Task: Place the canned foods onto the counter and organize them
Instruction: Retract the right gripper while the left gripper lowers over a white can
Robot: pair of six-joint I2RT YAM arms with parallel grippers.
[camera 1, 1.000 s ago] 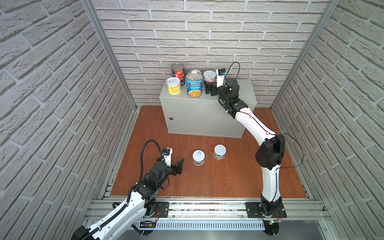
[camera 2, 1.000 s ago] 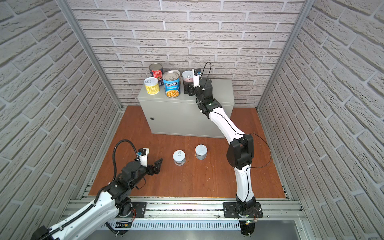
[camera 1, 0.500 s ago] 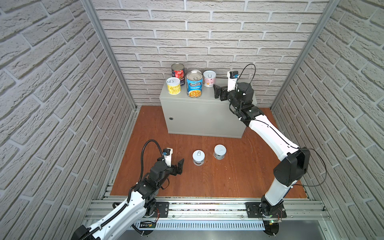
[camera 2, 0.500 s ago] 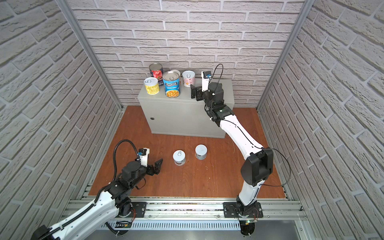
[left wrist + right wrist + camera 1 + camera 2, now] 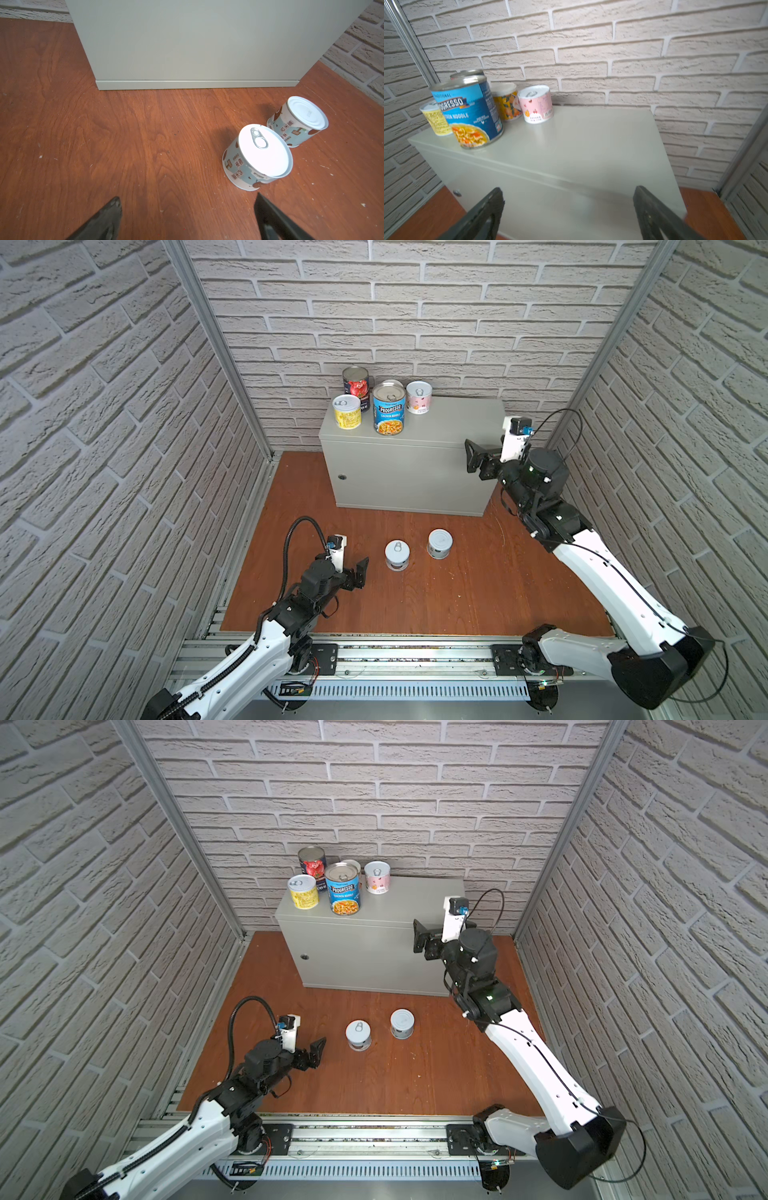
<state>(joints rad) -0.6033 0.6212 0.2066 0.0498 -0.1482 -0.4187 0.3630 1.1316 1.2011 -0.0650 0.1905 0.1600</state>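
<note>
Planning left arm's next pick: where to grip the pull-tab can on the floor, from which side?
Probably the curved side wall of the pull-tab can, coming in level from the open left end effector. It stands upright, short; the plain-lid can sits apart beyond it.

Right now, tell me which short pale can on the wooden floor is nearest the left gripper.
The short pale-labelled can with the pull-tab lid; the plain-lidded can stands farther from the left gripper.
</note>
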